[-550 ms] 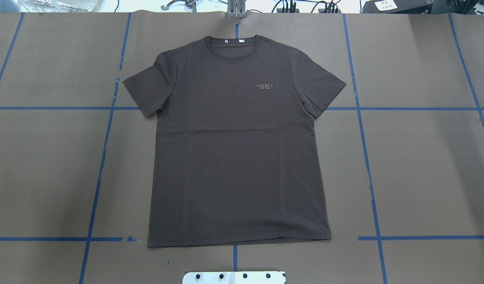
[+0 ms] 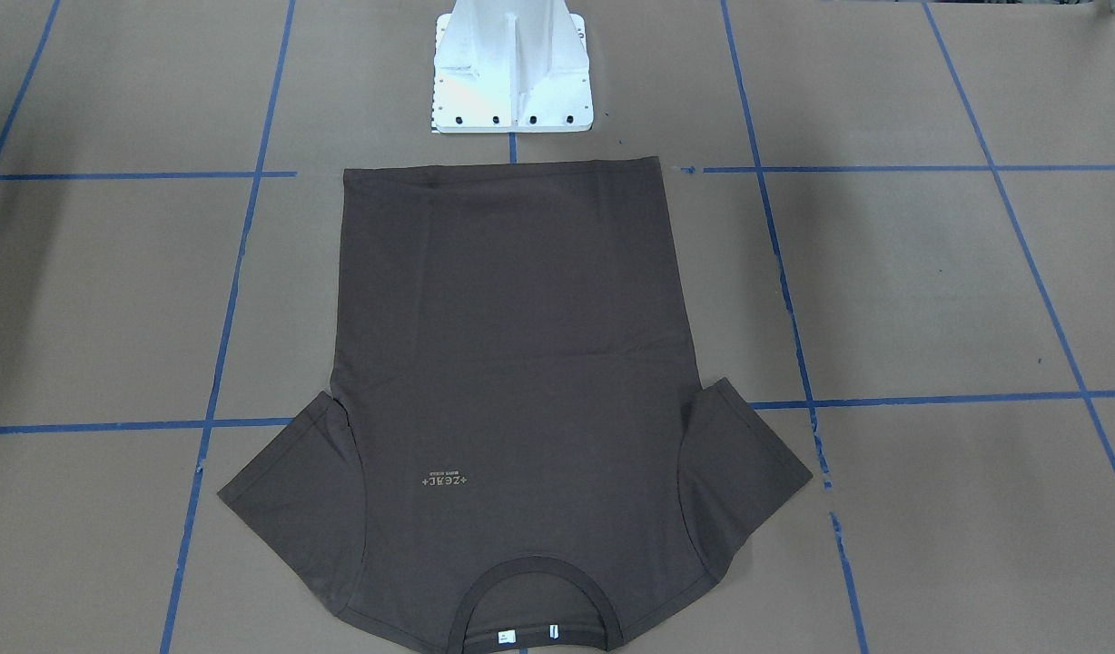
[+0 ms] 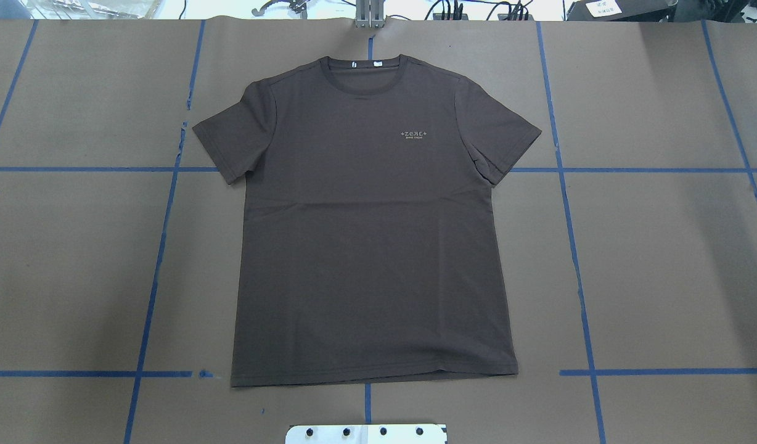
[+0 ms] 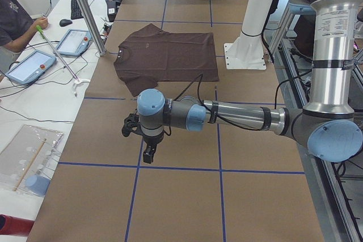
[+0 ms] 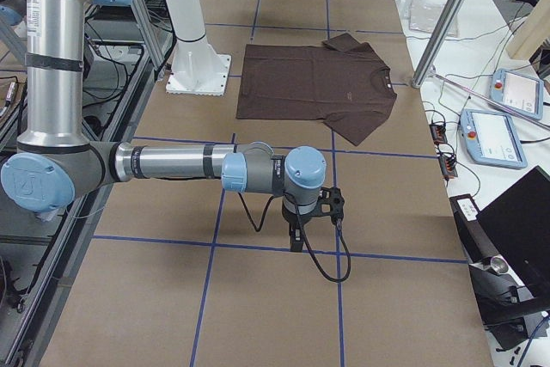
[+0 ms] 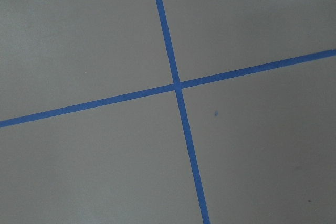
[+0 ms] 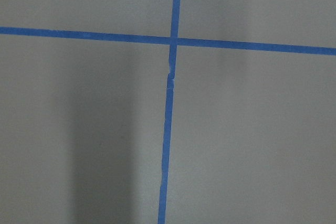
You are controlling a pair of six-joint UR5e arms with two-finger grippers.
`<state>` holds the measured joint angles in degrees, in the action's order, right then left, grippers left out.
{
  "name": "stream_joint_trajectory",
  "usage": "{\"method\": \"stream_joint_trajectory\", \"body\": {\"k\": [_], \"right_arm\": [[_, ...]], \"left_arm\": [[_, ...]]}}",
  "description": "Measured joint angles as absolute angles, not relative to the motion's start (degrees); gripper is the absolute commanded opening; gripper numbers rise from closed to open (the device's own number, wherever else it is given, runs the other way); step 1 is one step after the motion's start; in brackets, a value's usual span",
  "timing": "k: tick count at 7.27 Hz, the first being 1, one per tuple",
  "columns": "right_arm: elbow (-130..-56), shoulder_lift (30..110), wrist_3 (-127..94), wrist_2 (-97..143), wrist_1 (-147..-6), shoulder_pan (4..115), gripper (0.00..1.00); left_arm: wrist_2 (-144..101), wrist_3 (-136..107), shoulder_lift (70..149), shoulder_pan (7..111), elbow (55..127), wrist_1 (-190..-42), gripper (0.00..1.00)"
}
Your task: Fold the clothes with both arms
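- Overhead exterior shows the dark brown T-shirt (image 3: 372, 234) spread flat and front up on the brown tabletop (image 3: 662, 259). It is unfolded, with both short sleeves out to the sides.
- Its hem (image 3: 372, 376) is the edge nearest the white pedestal (image 3: 366, 433). The hem lies just in front of the pedestal's base plate but does not touch it.
- The ribbed collar (image 3: 364, 77) with its white neck tags (image 3: 377, 63) is the part farthest from the pedestal. The small pale logo (image 3: 414, 134) sits on the chest on the far half of the shirt.
- Nothing touches the shirt. Neither arm shows in the overhead or front-facing views.
- In the exterior left view the left arm (image 4: 238, 117) reaches out level, well away from the pedestal toward the robot's left end of the tabletop. The left hand (image 4: 148, 152) points down above bare brown paper. I cannot tell from this view whether its fingers are wide or narrow.
- In the exterior right view the right arm (image 5: 172, 162) stretches out level on the pedestal's other side, equally far from the shirt. The right hand (image 5: 296, 238) points down over the tabletop. Its opening cannot be told either.
- Both wrist cameras show only brown paper and a crossing of blue tape (image 6: 177, 85).
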<state>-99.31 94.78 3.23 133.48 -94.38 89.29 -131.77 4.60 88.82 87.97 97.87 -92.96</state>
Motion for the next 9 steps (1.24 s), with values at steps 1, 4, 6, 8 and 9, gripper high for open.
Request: {"method": "stream_joint_trajectory", "body": {"k": [1, 4, 6, 8, 9], "right_arm": [[-99.1, 93.0, 3.1, 133.5, -93.2, 88.5, 1.0], [-95.3, 86.3, 0.9, 134.1, -85.2, 82.6, 1.0], [-87.8, 77.9, -9.2, 134.1, -78.0, 76.0, 1.0], [-79.1, 67.4, -17.6, 133.4, -72.6, 69.8, 1.0], [-76.9, 63.3, -23.1, 132.3, -70.6, 66.6, 0.99]], "left_arm": [[-131.8, 4.5, 90.4, 88.0, 98.0, -93.1, 1.0], [-131.9, 4.2, 93.9, 87.1, 97.2, -98.7, 1.0], [-132.0, 4.2, 94.4, 86.6, 96.4, -103.9, 1.0], [-132.1, 4.3, 95.4, 86.3, 95.5, -106.7, 1.0], [-132.0, 4.0, 95.5, 86.0, 95.5, -107.1, 1.0]]}}
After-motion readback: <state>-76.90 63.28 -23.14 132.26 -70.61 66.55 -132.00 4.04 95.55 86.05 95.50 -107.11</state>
